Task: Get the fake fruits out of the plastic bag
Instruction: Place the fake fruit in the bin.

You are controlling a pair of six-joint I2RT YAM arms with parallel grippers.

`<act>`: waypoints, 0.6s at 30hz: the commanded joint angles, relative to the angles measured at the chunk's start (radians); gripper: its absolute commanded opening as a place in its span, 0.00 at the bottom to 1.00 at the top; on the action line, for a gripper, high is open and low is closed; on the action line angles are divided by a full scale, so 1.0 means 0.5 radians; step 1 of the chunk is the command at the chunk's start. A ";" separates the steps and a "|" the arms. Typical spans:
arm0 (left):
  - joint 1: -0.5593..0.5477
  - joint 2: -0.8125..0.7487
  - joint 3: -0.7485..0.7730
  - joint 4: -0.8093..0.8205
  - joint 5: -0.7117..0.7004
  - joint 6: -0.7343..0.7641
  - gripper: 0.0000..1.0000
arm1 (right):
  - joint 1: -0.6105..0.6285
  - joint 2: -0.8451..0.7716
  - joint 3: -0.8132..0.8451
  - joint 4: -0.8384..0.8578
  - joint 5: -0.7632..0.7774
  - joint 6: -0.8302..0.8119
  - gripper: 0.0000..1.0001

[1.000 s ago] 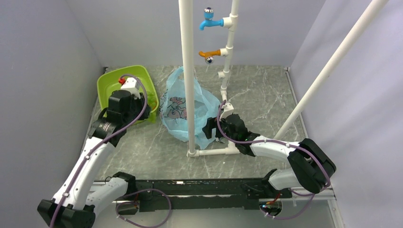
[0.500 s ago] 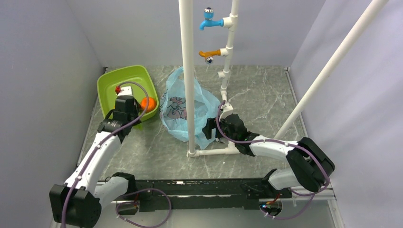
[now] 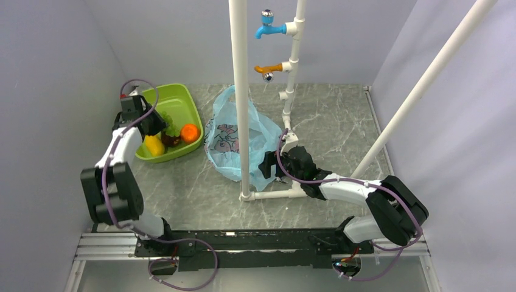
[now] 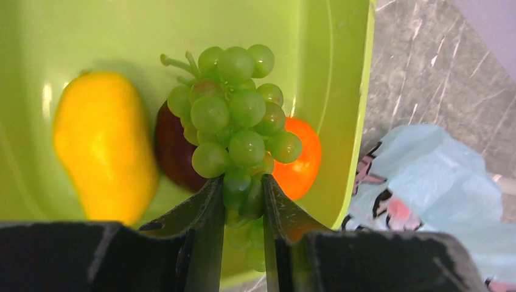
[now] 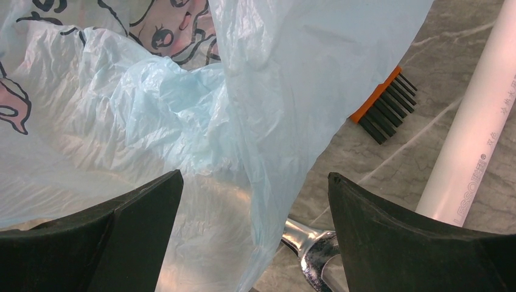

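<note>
Left jaws nearly closed, pinching the grape bunch (image 4: 234, 131) by its lowest grapes over the tray (image 4: 334, 73). It's light, knobbly, probably slippery, so the stem's safer. Right jaws wide open, gripping nothing.

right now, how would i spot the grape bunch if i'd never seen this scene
Find the lime-green tray at the table's far left, beside the light-blue bag. There the left arm's fingers pinch the grape bunch: the only cluster of small green balls; the yellow fruit, dark red fruit and orange fruit are single pieces.
</note>
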 commanded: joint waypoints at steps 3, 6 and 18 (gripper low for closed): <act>0.017 0.510 0.550 0.142 0.383 -0.063 0.01 | -0.002 -0.017 0.041 0.122 -0.062 0.034 0.92; 0.017 0.701 0.708 0.176 0.369 -0.109 0.02 | -0.004 -0.016 0.042 0.124 -0.066 0.037 0.92; 0.002 1.220 1.024 0.232 0.347 -0.181 0.09 | -0.006 -0.039 0.032 0.112 -0.055 0.031 0.92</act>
